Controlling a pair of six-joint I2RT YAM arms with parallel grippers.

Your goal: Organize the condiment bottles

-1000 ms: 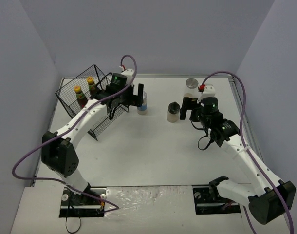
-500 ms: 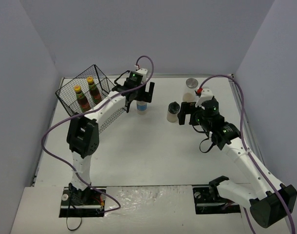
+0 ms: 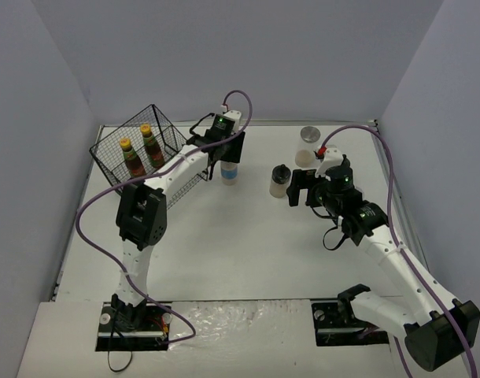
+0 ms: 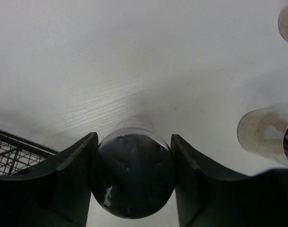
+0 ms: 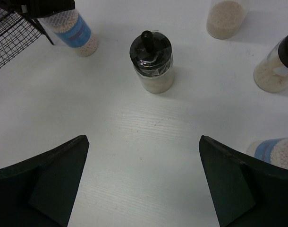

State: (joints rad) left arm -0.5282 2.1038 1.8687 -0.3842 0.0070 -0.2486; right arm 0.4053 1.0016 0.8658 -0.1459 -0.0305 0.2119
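My left gripper [image 3: 230, 154] reaches down from above onto a blue-labelled jar [image 3: 230, 172] just right of the basket. In the left wrist view both fingers [image 4: 80, 163] press against the sides of the jar's dark-looking lid [image 4: 133, 176]. A black-capped shaker [image 3: 280, 180] stands mid-table, just left of my right gripper [image 3: 300, 189]. The right gripper [image 5: 143, 142] is open over bare table, with the shaker [image 5: 152, 61] ahead of it. Two red sauce bottles with yellow caps [image 3: 130, 156] [image 3: 151, 142] stand in the black wire basket [image 3: 114, 134].
A silver-lidded pale jar [image 3: 305, 157] stands at the back right. The right wrist view shows a pale jar [image 5: 225, 16], another shaker [image 5: 276, 71] and a blue-labelled jar [image 5: 276, 152]. The basket's lowered side panel [image 3: 177, 189] lies beside the held jar.
My left gripper swung right from beside the blue-labelled jar to above it, and its jaws closed onto the lid. The right gripper hardly moved, still open.
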